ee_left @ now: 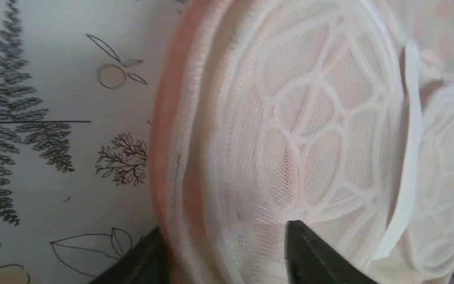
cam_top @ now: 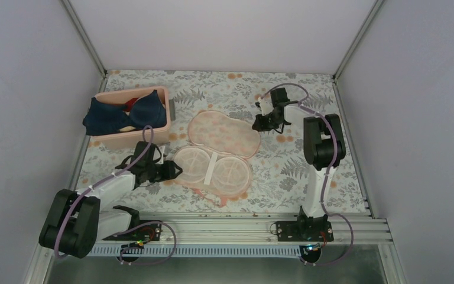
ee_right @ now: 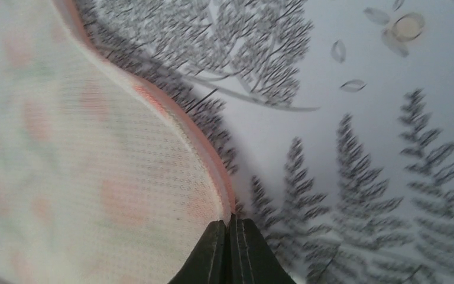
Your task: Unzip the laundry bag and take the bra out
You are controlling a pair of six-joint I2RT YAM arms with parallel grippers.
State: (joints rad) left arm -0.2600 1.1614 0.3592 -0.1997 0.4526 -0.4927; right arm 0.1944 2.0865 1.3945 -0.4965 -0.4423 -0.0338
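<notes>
The right gripper (ee_right: 230, 228) is barely pinching the bag's (ee_right: 94, 154) edge, risking a slip. The left gripper (ee_left: 223, 234) is standing spread.

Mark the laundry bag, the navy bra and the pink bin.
laundry bag (cam_top: 221, 133), top view, open mesh flap.
navy bra (cam_top: 107, 118), top view, a moulded cup.
pink bin (cam_top: 132, 139), top view, near wall.

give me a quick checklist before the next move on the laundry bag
1. Laundry bag unzipped, top flap laid back: ok.
2. Right gripper shut on the flap's pink edge: ok.
3. Left gripper clamped on the near rim: not ok, its fingers straddle the rim but stand apart.
4. Bra out of the bag: ok, it lies in the pink bin.
5. Nothing left under the white cups: cannot tell.
</notes>
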